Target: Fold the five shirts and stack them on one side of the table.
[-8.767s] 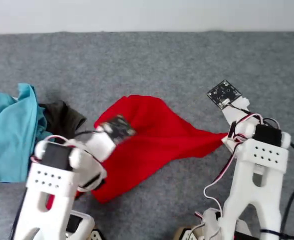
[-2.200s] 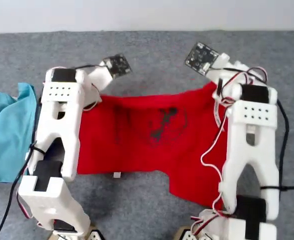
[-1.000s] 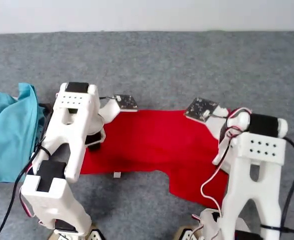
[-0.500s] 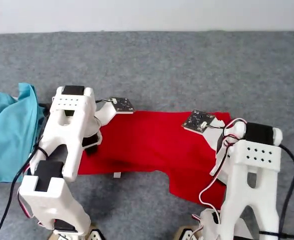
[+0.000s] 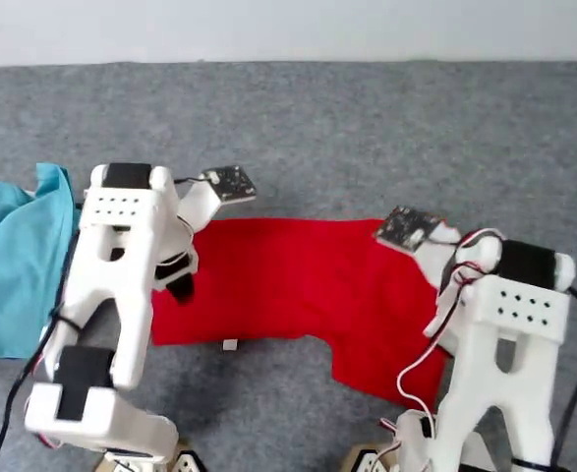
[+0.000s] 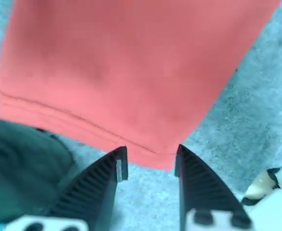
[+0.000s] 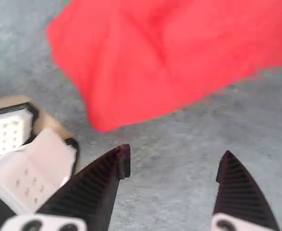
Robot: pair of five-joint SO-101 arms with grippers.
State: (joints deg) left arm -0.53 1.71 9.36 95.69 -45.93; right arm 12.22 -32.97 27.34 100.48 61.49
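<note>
The red shirt (image 5: 298,285) lies flat on the grey table (image 5: 367,128) between the two arms, its far edge straight and one lower corner reaching toward the right arm's base. My left gripper (image 6: 150,161) hangs open just above the shirt's (image 6: 131,72) hemmed left edge, with nothing held. In the high view its black finger (image 5: 177,280) shows at that edge. My right gripper (image 7: 174,163) stands wide open over bare table beside a corner of the red shirt (image 7: 169,57). The right arm (image 5: 504,295) stands over the shirt's right end.
A teal shirt (image 5: 18,265) lies bunched at the table's left edge. Dark cloth (image 6: 20,168) sits next to the red shirt's left edge. A small white tag (image 5: 230,344) lies by the shirt's near edge. The far half of the table is bare.
The red shirt went from crumpled to spread out, then its far edge was brought forward into a fold. Both grippers have let go and lifted off it, drawing slightly apart.
</note>
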